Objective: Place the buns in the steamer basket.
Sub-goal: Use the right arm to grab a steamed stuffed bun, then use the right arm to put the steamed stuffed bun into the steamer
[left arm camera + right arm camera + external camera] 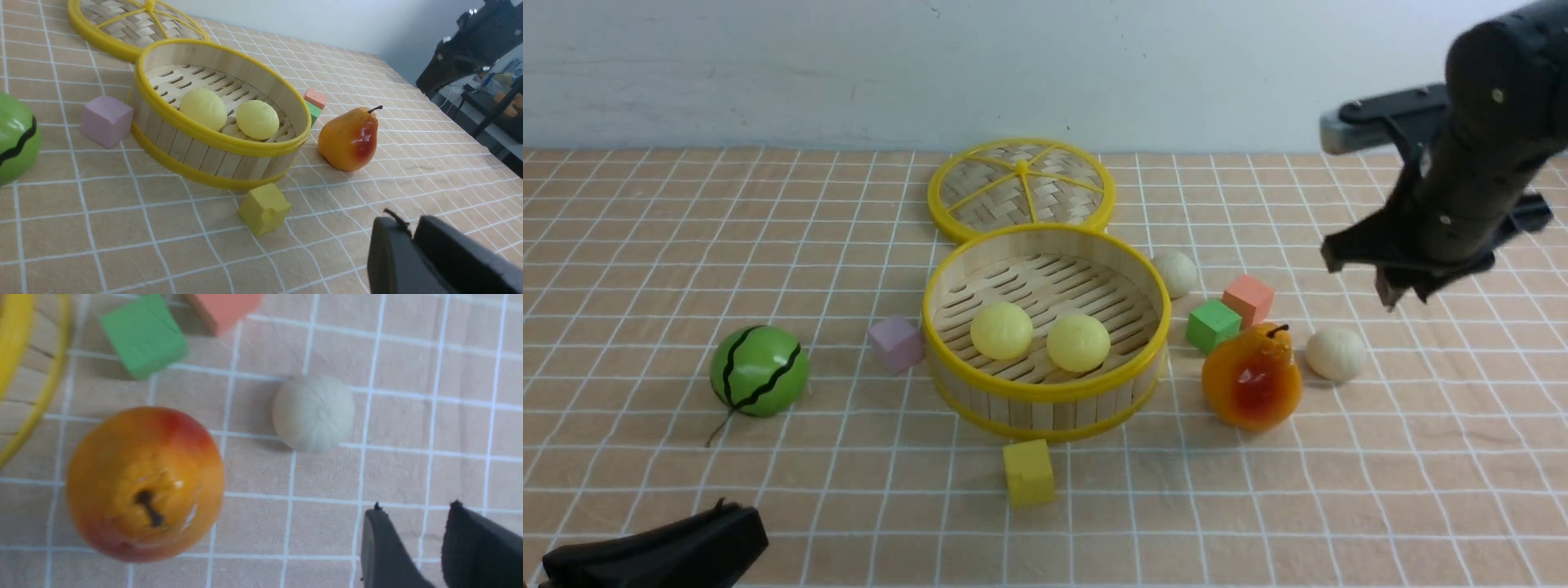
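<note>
The steamer basket stands mid-table with two pale yellow buns lying on its slatted floor. One off-white bun rests against the basket's far right side. Another off-white bun lies on the cloth to the right of the orange pear. My right gripper hovers above and a little right of that bun, open, with only cloth between its fingers. My left gripper is raised at the near left corner, shut and holding nothing.
The flat woven lid lies behind the basket. A green striped ball sits at the left. Cubes surround the basket: pink left, yellow in front, green and salmon right, close to the pear.
</note>
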